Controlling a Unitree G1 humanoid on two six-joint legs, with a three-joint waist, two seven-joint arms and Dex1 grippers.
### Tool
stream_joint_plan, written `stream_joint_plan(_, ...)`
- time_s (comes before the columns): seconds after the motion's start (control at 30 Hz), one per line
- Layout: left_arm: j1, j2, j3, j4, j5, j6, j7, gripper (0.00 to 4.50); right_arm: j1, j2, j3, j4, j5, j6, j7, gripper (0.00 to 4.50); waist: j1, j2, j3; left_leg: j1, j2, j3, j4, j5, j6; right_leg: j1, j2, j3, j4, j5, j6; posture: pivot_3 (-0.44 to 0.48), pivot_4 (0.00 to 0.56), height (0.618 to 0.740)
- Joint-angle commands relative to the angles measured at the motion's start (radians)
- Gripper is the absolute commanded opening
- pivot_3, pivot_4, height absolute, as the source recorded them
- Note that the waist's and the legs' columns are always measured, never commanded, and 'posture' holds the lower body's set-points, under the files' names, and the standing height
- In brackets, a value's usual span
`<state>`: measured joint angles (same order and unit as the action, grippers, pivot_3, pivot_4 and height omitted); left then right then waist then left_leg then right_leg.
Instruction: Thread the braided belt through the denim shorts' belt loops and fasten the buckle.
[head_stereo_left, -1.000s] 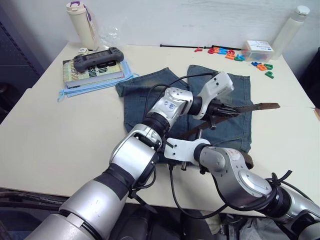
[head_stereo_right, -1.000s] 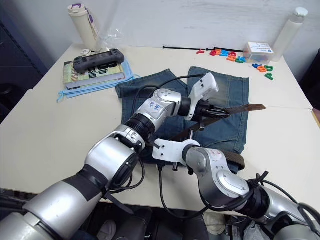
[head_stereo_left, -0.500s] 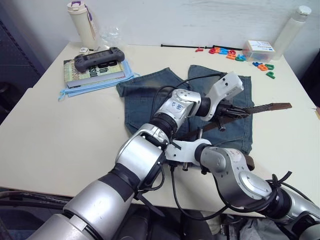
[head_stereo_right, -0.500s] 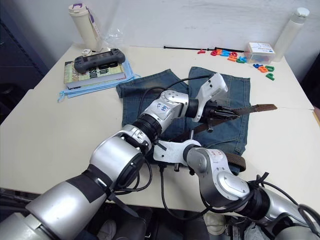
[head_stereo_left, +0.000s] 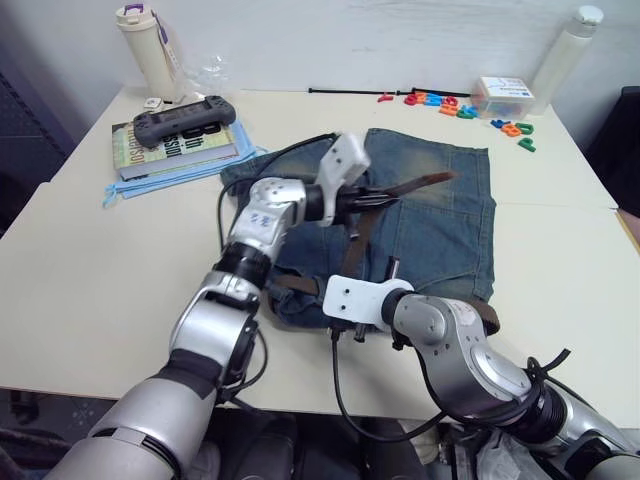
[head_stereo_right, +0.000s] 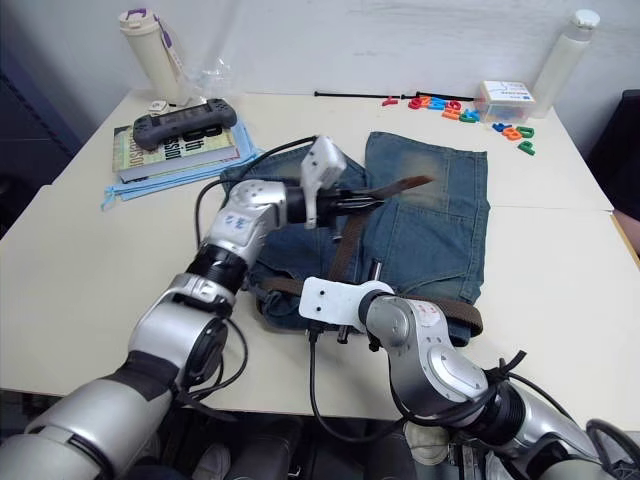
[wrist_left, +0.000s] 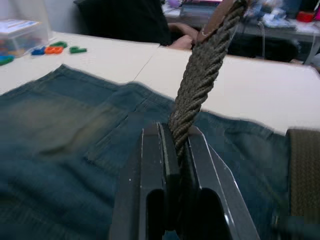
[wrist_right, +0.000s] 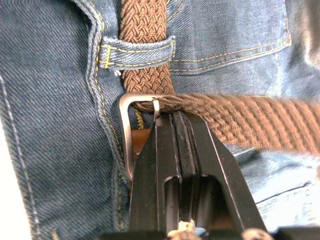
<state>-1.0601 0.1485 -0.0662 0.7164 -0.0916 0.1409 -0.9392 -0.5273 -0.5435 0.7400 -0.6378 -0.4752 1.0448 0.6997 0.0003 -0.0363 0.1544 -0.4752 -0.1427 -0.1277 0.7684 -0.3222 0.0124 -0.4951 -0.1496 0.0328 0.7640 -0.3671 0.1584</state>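
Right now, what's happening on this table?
The robot is fastening a braided belt on denim shorts. The left hand is shut on the belt's free end, lifted over the shorts. The right hand is pinched at the buckle, next to a belt loop the belt already passes through.

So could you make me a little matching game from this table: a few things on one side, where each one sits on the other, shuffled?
Things:
1. belt
2. game controller
3. buckle
4. plastic letters

Places:
A. on the books
B. far edge of the table
C. pinched in the left fingers
D. at the right fingers' tips, on the shorts

Pairs: 1-C, 2-A, 3-D, 4-B
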Motion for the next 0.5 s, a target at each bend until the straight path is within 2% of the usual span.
stream_joint_plan(0.03, 0.173, 0.088, -0.038, -0.309, 0.060, 0.025, 0.059, 0.00, 0.085, 0.034, -0.031, 0.000, 0.106, 0.054, 0.050, 0.05, -0.004, 0.000, 0.000, 0.000, 0.000, 0.000, 0.000, 0.000, 0.000, 0.000, 0.000, 0.000, 0.000, 0.000, 0.000, 0.000, 0.150, 0.655)
stream_joint_plan(0.23, 0.399, 0.185, -0.098, -0.598, 0.129, 0.093, 0.123, 0.00, 0.120, 0.092, -0.175, -0.093, 0.183, 0.124, 0.031, 0.05, -0.001, 0.001, -0.001, 0.001, 0.000, 0.000, 0.000, 0.000, 0.000, 0.000, 0.000, 0.001, 0.001, 0.000, -0.001, 0.000, 0.150, 0.655)
stream_joint_plan(0.5, 0.453, 0.252, -0.090, -0.693, 0.166, 0.132, 0.199, 0.00, 0.106, 0.140, -0.305, -0.209, 0.279, 0.206, -0.017, 0.05, -0.004, 0.002, 0.000, 0.000, 0.000, 0.000, 0.000, 0.000, 0.000, -0.001, -0.002, 0.001, 0.001, 0.000, -0.001, 0.000, 0.150, 0.655)
